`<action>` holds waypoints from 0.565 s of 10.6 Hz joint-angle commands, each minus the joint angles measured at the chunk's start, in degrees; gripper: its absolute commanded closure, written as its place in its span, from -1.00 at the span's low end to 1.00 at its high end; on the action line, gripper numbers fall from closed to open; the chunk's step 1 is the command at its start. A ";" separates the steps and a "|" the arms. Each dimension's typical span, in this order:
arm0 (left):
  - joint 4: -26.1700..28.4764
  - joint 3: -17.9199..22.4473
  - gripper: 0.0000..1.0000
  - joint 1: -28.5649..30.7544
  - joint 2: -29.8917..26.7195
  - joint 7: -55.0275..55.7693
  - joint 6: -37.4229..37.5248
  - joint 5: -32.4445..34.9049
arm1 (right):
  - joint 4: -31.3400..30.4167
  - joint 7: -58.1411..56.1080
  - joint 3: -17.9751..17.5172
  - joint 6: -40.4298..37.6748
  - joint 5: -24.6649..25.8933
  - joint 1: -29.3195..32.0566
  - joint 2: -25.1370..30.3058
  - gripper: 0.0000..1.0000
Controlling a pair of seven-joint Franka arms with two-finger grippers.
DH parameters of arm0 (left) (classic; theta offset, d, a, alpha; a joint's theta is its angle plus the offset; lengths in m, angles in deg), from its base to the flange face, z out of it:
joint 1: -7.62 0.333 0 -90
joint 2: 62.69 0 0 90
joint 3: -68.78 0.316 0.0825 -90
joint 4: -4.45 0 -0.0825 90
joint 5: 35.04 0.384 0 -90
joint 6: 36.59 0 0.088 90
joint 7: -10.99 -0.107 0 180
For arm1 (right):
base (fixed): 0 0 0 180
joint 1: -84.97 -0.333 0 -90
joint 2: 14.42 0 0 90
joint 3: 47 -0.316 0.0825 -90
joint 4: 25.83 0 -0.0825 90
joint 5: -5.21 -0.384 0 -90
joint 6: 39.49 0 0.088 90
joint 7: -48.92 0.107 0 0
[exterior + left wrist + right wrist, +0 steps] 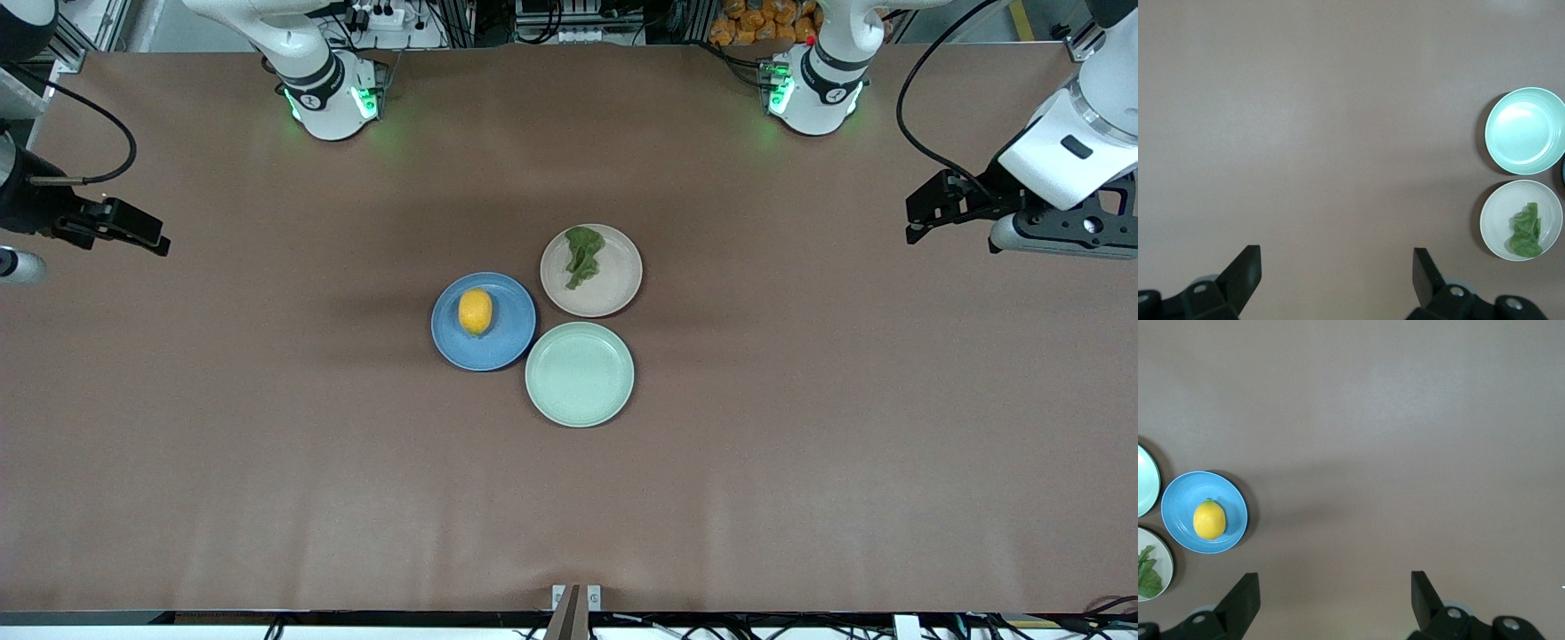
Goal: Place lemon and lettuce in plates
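Three plates: we see them clustered mid-tabletop (267,444), well apart from both sets of jaws.
Lemon (476,312): on the blue plate (498,351).
Lettuce (582,254): on the beige plate (613,289).
Mint-green plate (580,374): bare.
Left gripper (916,233): over its end of the tabletop, jaws spread wide, holding nothing.
Right gripper (160,244): over its own end, jaws likewise spread, holding nothing.

lemon (475,311) yellow-orange | lettuce (583,254) dark green | one plate (507,342) plain blue | next plate (613,284) pale beige-pink | third plate (579,374) pale mint-green | tabletop (267,427) plain matte brown
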 commanded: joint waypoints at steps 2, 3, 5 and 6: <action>-1.57 0.19 -1.00 0.22 -0.28 -1.72 0.89 -0.73 | 0.60 -0.58 0.28 -1.17 0.05 -0.18 0.16 -1.00; -1.57 0.10 -1.00 0.14 -0.28 -1.72 0.89 -0.73 | 0.69 -0.58 0.28 -1.17 0.05 -0.18 0.16 -1.00; -1.83 -0.16 -1.00 0.13 -0.28 -1.19 0.89 -0.73 | 0.69 -0.58 0.36 -1.17 0.05 -0.18 0.16 -1.00; -1.75 -0.25 -1.00 0.13 -0.37 -1.10 0.97 -0.73 | 0.69 -0.58 0.28 -1.17 0.05 -0.18 0.16 -1.00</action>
